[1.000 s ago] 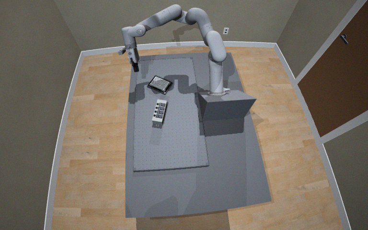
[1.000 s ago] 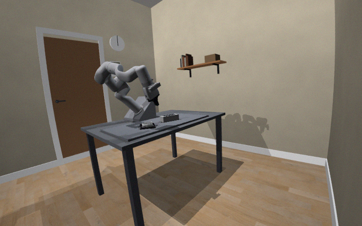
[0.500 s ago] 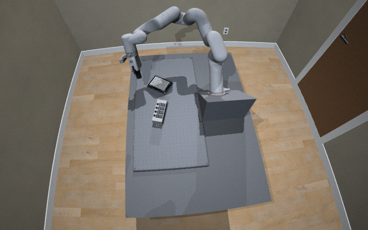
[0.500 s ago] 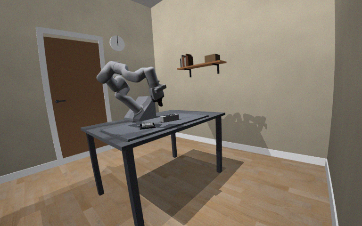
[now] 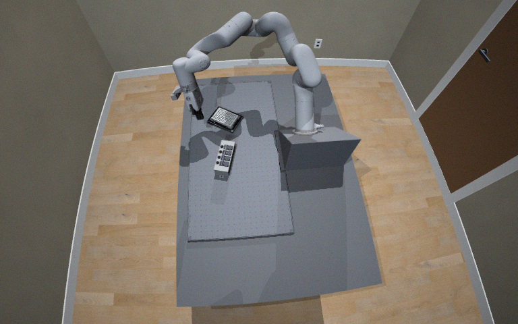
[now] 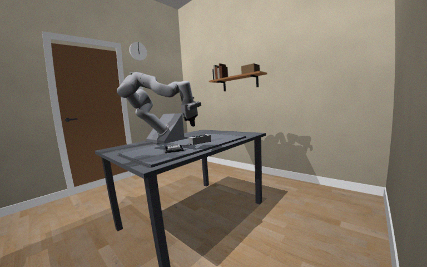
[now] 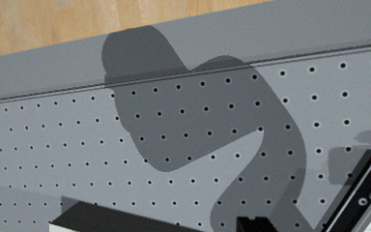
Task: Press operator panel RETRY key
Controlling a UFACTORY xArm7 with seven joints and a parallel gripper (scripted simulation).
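The operator panel is a small white box with four dark keys in a row, lying on the perforated plate. It also shows in the side view. No lamp looks lit, and the key names are too small to read. My gripper is shut and empty, hovering above the plate's far left corner, well apart from the panel. In the side view the gripper hangs above the table. In the wrist view a dark fingertip shows at the bottom edge over the plate.
A black tablet-like tray with a grid top lies tilted between my gripper and the panel; it also shows in the side view. The arm's grey base block stands to the right. The table's left edge is close to my gripper.
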